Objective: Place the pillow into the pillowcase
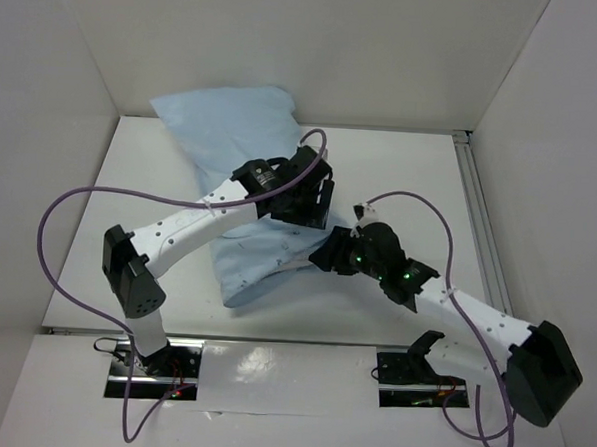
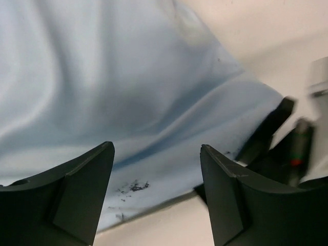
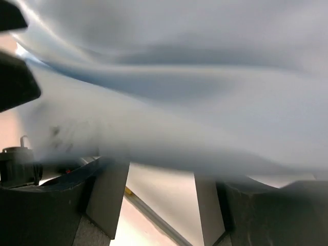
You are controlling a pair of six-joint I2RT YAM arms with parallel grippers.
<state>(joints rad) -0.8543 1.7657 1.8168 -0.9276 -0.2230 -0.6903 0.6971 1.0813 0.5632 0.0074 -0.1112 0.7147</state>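
Two tools are sitting at the near-right edge of the pillowcase [image 1: 224, 119], lying across the counter [image 1: 411, 169]; the pillow is not showing, presumably inside. The left tool [image 2: 156, 148] is hovering, fingers apart; the right tool [image 3: 161, 169] is part open, not gripping the cloth. We are favouring gentle hem pulls; the left arm [image 1: 194, 218] is crossing the fabric.

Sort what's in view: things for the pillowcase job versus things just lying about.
For the job: pillowcase; left fingers; right fingers. The pillow cannot be made out separately.

Just there: purple cables; metal rail; table.
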